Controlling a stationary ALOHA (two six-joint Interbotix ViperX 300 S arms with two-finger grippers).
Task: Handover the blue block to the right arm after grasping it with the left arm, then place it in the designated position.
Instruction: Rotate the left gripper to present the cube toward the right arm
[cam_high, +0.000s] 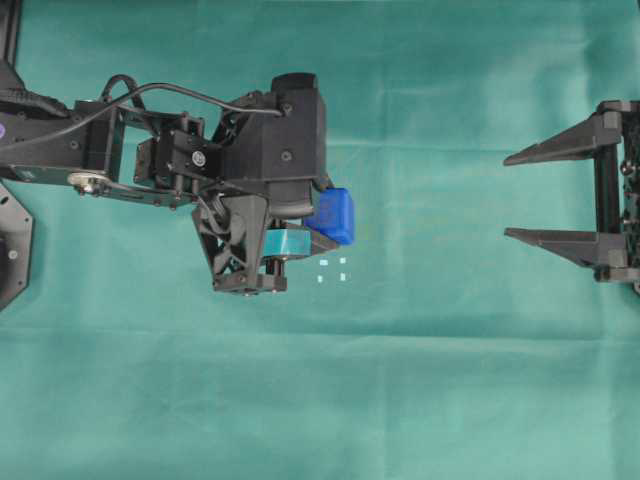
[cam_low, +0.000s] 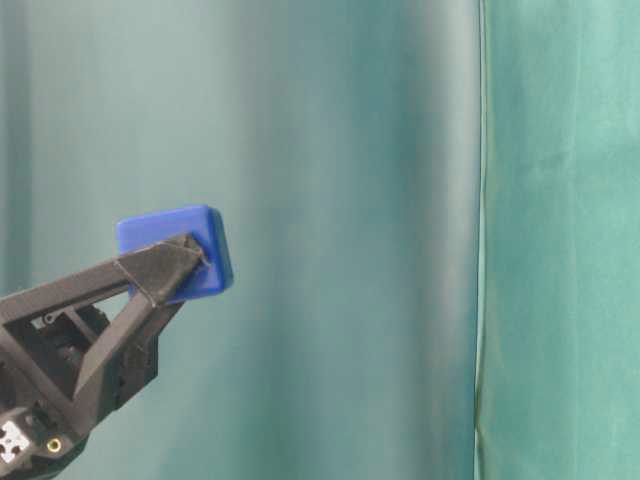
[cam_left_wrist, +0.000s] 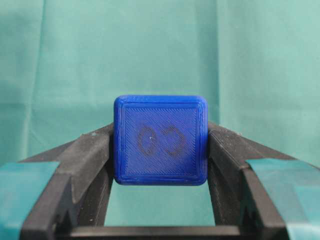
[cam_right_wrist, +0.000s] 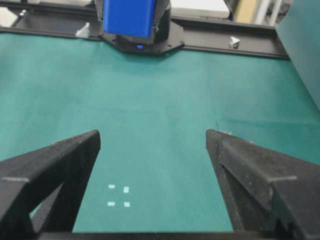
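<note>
My left gripper (cam_high: 322, 228), with teal-banded fingers, is shut on the blue block (cam_high: 334, 215) and holds it raised above the green cloth. The block fills the gap between the fingertips in the left wrist view (cam_left_wrist: 160, 140) and sticks up past them in the table-level view (cam_low: 178, 247). My right gripper (cam_high: 508, 196), with plain black fingers, is wide open and empty at the right edge, well apart from the block. From the right wrist view the block (cam_right_wrist: 128, 17) shows at the top. The designated position (cam_high: 333, 270), small white marks in a square, lies just below the block and also shows in the right wrist view (cam_right_wrist: 119, 196).
Green cloth (cam_high: 420, 380) covers the table. The left arm's black body (cam_high: 200, 150) stretches in from the left edge. A black frame rail (cam_right_wrist: 235, 37) runs along the far side in the right wrist view.
</note>
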